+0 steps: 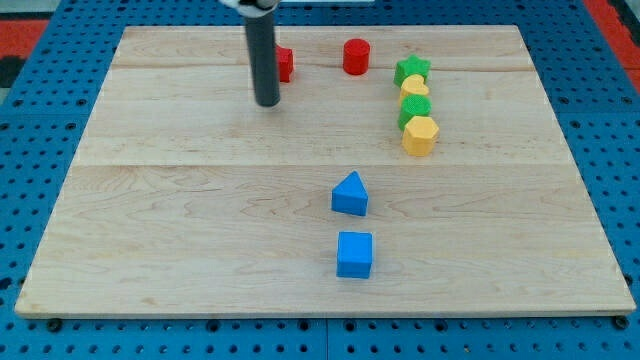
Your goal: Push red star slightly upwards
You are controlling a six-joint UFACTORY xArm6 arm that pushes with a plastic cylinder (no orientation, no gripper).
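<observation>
While nothing near the view's bottom matters for this job, that is where I start: a blue cube [354, 254] sits closest, and just above it rests a blue triangle block [350, 194], the two near each other but apart. Both lie well away from my tip, so they should not get bumped. Farther up, on the view's right, four blocks stand in a tight line going up: a yellow block [420, 134], then a green block [414, 107], then another yellow block [414, 88], then a green star [411, 69] at the far end. They seem to touch one another. Near the view's top, a red cylinder [356, 56] stands alone. To its left is the red star [284, 64], partly hidden by my rod, so its shape is hard to make out. My tip [266, 103] rests on the wooden board [180, 240], just below the star and a bit to its left. I think it sits there so it can push upward. There are no jaws to speak of, only the rod. The star looks not yet pushed.
</observation>
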